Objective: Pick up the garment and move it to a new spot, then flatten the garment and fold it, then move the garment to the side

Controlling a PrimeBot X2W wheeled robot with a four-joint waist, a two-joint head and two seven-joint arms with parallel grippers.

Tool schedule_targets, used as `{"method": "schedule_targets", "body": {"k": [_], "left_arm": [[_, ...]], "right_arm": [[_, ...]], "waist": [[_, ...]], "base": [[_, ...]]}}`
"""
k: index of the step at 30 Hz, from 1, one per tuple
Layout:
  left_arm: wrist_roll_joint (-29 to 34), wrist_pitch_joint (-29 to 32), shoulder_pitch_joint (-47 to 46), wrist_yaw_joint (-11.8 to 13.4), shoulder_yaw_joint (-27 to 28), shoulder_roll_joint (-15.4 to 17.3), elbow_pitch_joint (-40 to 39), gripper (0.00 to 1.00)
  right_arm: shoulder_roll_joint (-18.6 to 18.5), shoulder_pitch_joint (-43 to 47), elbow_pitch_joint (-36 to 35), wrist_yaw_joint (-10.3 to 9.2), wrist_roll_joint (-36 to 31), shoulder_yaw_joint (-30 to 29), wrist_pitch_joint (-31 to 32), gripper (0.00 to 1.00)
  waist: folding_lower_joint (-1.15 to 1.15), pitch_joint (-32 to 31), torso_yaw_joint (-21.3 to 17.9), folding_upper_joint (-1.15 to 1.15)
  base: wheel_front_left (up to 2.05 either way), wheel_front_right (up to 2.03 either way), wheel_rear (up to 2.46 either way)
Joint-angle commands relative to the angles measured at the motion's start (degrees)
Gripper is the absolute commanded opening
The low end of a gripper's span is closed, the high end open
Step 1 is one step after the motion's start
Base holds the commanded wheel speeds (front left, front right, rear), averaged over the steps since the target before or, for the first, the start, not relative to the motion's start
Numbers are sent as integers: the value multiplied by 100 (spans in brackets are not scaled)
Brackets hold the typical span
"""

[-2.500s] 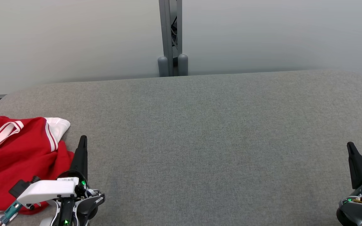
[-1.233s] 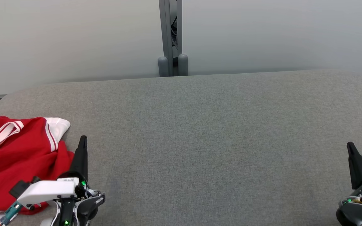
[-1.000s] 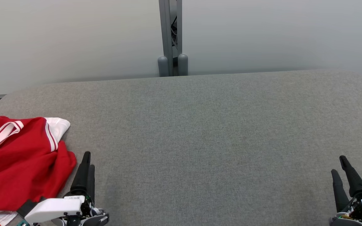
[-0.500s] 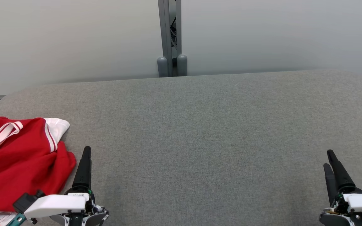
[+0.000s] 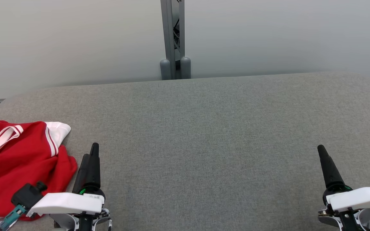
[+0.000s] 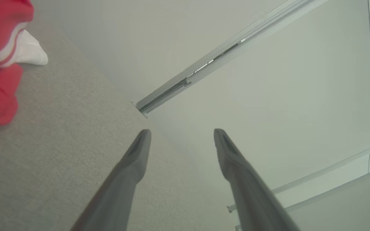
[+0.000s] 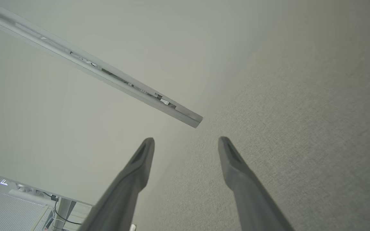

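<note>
The garment (image 5: pixel 14 160) was cut off at the frame's left edge; housing of the left end effector (image 5: pixel 90 150) covered its lower part.

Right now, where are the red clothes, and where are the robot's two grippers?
red garment (image 5: pixel 18 166): head view, on its plain red cloth.
left gripper (image 6: pixel 181 131): left wrist view, midway between its open fingertips.
right gripper (image 7: pixel 186 139): right wrist view, midway between its open fingertips.

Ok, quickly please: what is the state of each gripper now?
Left gripper: open, holding nothing.
Right gripper: open, holding nothing.
</note>
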Motion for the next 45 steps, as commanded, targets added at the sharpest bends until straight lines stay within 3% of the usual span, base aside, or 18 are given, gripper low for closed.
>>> {"method": "schedule_targets", "body": {"k": [1,8,45], "left_arm": [[275,-39,-81,60,-9,33,-144,100],[1225,-161,14,195,-161,38,-381,100],[3570,-600,245,651,-364,60,-717,100]], "right_arm": [[-73,-124,-136,9,-217,29,-82,100],[-84,-78,-316,9,-1092,280,-295,100],[-127,-69,-601,11,-3490,867,-1079,100]], "waist": [[0,-4,0,0],[0,-32,4,0],[0,-1,-48,0]], "base": [[0,0,0],[0,0,0],[0,0,0]]}}
